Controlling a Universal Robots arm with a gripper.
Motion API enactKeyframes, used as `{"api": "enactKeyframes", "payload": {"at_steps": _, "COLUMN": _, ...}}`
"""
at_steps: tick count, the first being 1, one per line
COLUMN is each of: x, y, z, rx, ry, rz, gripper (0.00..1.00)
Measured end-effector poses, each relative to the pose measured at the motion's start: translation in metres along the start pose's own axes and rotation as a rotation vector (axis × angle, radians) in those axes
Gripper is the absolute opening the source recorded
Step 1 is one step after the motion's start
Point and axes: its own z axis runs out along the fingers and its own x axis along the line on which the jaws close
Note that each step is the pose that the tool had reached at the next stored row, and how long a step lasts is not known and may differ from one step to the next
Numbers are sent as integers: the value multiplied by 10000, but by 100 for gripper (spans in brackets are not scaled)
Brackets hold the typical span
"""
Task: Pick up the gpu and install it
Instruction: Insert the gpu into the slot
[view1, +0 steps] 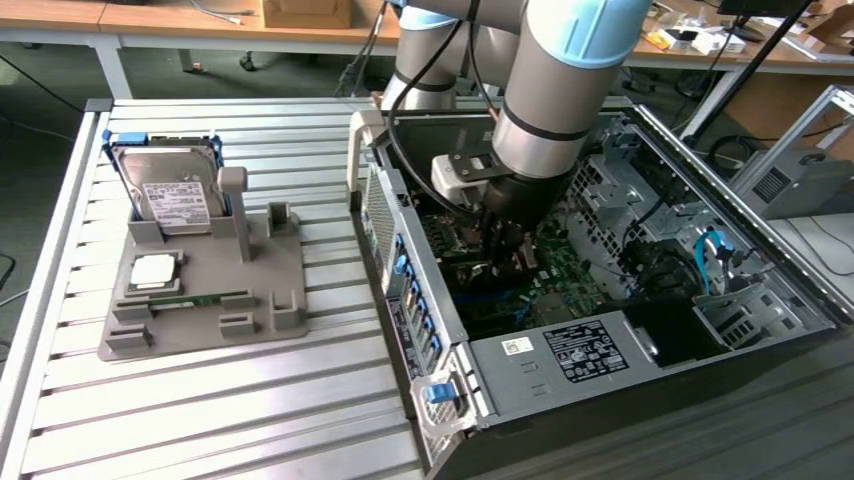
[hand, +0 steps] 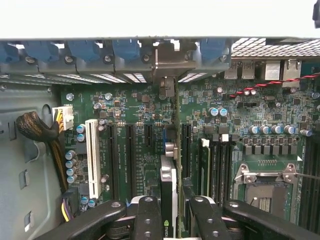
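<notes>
Hand (hand: 172, 212) was clamped on the gpu (hand: 169, 165), card edge-on over the motherboard (hand: 135, 130) with its bracket toward the case's (view1: 534, 385) rear openings, probably lining up with a slot.

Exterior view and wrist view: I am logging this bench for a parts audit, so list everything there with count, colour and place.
Open black and grey metal computer case: one, on the exterior view's right.
Green motherboard: one, inside the case.
Thin flat black gpu card with silver-grey bracket: one, edge-on between the gripper fingers, over the motherboard slots.
White expansion slot: one, on the motherboard.
Grey plastic parts holder: one, on the slatted table at the exterior view's left.
Silver hard drive with white label: one, upright in the holder.
Narrow green memory stick: one, lying in the holder.
Gripper: one, black, shut on the gpu inside the case.
</notes>
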Motion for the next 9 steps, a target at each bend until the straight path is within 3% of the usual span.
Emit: {"api": "enactKeyframes", "payload": {"at_steps": 9, "x": 0, "y": 0, "z": -1, "rx": -1, "ry": 4, "rz": 44, "gripper": 27}}
